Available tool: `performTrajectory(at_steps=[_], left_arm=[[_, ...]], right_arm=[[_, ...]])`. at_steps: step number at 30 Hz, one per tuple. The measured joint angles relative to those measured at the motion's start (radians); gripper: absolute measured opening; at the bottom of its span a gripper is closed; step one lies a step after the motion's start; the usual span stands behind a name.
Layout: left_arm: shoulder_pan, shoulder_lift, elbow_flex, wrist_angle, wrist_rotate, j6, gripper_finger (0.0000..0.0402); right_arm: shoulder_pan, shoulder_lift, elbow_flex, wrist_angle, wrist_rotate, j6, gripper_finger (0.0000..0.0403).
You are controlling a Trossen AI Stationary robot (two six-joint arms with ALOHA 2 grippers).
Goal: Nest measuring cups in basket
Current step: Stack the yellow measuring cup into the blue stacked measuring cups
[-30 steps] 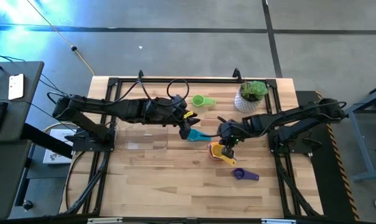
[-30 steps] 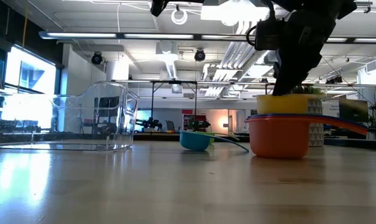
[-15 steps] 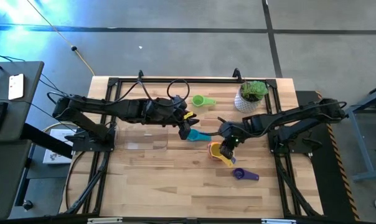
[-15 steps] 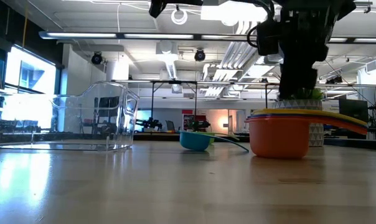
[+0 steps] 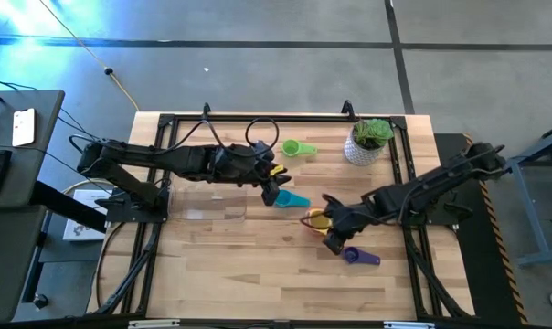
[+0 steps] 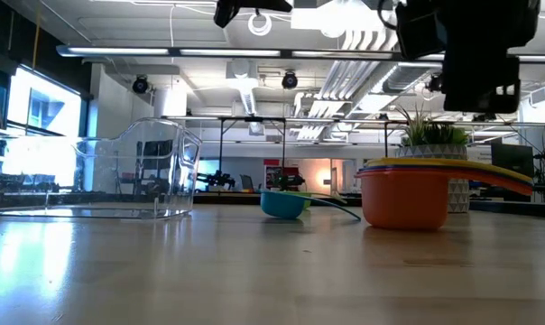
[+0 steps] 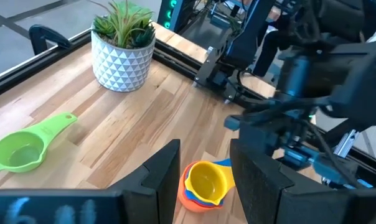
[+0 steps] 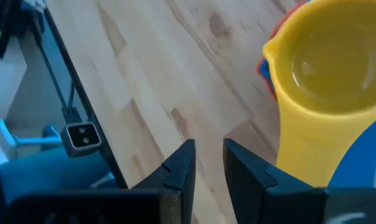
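Note:
A stack of nested measuring cups [image 6: 406, 194] stands on the table, orange outermost and a yellow cup [image 8: 328, 74] on top. My right gripper [image 5: 333, 242] hangs just on the near side of the stack [image 5: 314, 219]. In its wrist view its fingers [image 8: 208, 149] are open by a narrow gap, with nothing between them. My left gripper [image 5: 276, 190] hovers open above the left end of a cyan cup [image 5: 296, 199], which rests on its base [image 6: 284, 205]. The clear basket [image 5: 207, 203] stands left of centre. A purple cup [image 5: 354, 256] and a green cup [image 5: 292, 147] lie apart.
A white pot with a green plant [image 5: 367, 142] stands at the far right, behind the stack in the low view. The green cup [image 7: 20, 152] lies near the far edge. Bare wood stretches along the near edge. A dark frame [image 5: 258, 117] borders the table.
My right gripper has come up off the yellow cup, rolled its wrist and swung toward the table's near edge, to just beside the purple cup. The yellow cup, which stood high above the stack's rims a second ago, now sits nested down in it.

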Motion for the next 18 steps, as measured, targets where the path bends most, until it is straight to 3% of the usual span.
performTrajectory(at_steps=[10,15,18], left_arm=[[0.023,-0.058,-0.001,-0.163,0.000,0.028,0.0131],[0.034,-0.094,-0.001,-0.201,-0.001,0.060,0.0131],[0.035,-0.109,-0.001,-0.228,-0.001,0.073,0.0131]], right_arm=[[0.093,0.064,0.006,0.123,0.030,0.224,0.0073],[0.099,0.178,0.110,0.111,0.012,0.223,0.0073],[0.092,0.257,0.208,-0.023,0.031,0.195,0.0073]])
